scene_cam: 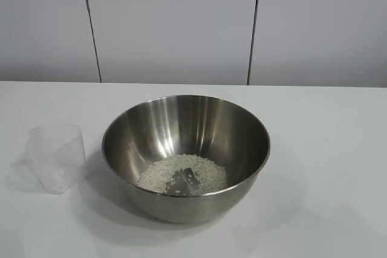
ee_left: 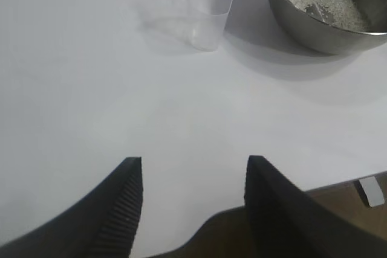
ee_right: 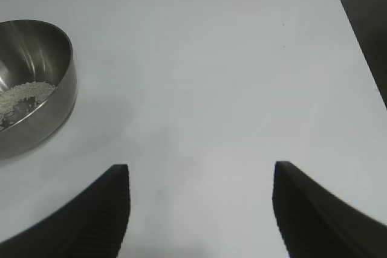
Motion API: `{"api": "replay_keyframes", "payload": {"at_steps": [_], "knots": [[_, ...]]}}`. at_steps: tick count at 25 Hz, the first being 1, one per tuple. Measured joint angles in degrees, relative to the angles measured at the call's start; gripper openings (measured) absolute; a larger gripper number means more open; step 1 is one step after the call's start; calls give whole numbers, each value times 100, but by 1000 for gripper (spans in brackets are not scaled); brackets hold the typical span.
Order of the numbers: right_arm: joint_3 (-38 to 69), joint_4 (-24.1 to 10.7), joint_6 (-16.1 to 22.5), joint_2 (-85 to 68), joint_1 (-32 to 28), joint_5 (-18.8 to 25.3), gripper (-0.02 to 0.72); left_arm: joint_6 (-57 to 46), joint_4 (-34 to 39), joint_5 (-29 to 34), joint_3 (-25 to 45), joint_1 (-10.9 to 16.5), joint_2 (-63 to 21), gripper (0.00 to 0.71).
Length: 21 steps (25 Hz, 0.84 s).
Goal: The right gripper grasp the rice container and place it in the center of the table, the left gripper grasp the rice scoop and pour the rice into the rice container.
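Left tool [ee_left: 190, 170] released, empty, low over bare tabletop [ee_left: 91, 89] — well back from cup [ee_left: 202, 13]. Right tool [ee_right: 199, 176] likewise released, empty, off to bowl's [ee_right: 36, 107] side. Bowl mid-tabletop, rice [scene_cam: 184, 173] inside — cup just beside it, upright, apparently empty.

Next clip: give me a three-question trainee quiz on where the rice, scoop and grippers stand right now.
1. True or false: the rice lies inside the rice container.
2. The rice scoop is: A) held by a gripper, B) standing free on the table, C) inside the bowl.
3. Fill in: the left gripper and right gripper are both ____ and hold nothing.

Key: 1 true; 2 B; 3 open.
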Motion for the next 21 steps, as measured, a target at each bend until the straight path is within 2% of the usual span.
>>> {"api": "replay_keyframes", "payload": {"at_steps": [7, 21], "knots": [[0, 0, 0, 0, 0, 0, 467, 0, -4, -209, 110, 0, 0, 381], [0, 2, 0, 0, 0, 0, 467, 0, -4, -209, 122, 0, 0, 381]]}}
